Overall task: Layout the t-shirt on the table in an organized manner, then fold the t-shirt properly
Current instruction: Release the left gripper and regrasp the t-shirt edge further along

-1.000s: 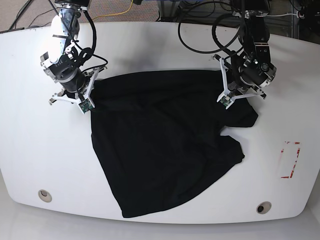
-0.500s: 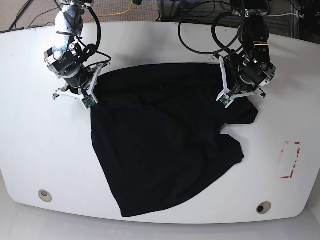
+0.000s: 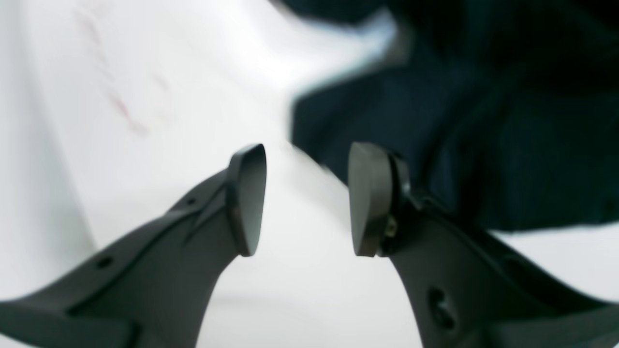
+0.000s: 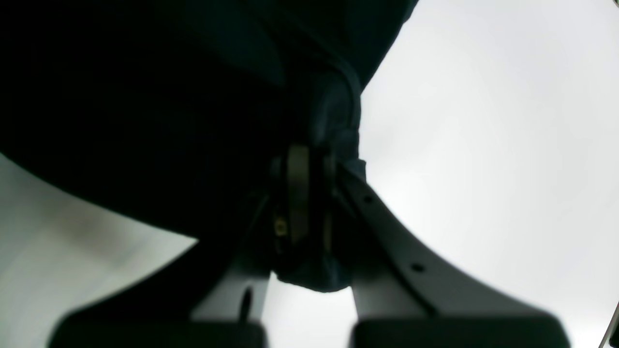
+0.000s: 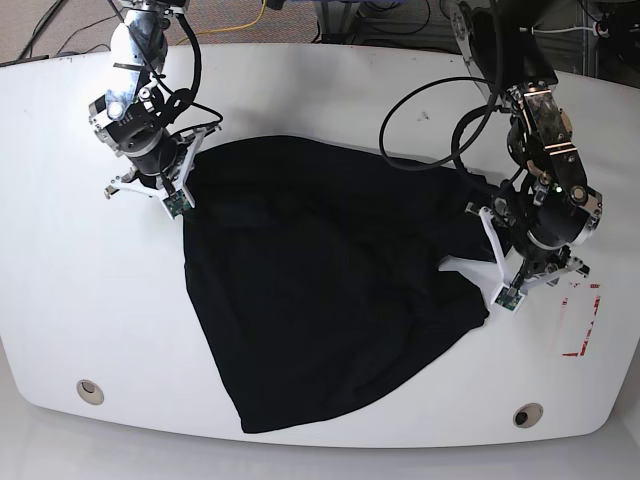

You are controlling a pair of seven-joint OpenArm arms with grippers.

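The black t-shirt (image 5: 320,290) lies spread and skewed across the middle of the white table (image 5: 70,290), with one long corner reaching the front edge. At the shirt's back left corner, my right gripper (image 5: 188,172) is shut on a bunched fold of the t-shirt (image 4: 333,121); the right gripper (image 4: 305,193) pinches the cloth between its fingertips. My left gripper (image 5: 500,258) hovers open at the shirt's right edge. In the left wrist view the left gripper (image 3: 307,198) has only bare table (image 3: 169,96) between its fingers, and the t-shirt (image 3: 483,145) lies just beyond and to the right.
A red tape mark (image 5: 580,320) sits right of the left arm. Two round grommet holes (image 5: 90,390) (image 5: 527,414) lie near the front edge. Black cables (image 5: 430,120) loop over the table's back right.
The left gripper has let go of the shirt's right shoulder and swung toward the front right. That side of the shirt now lies on the table. The right gripper holds its corner and has barely moved.
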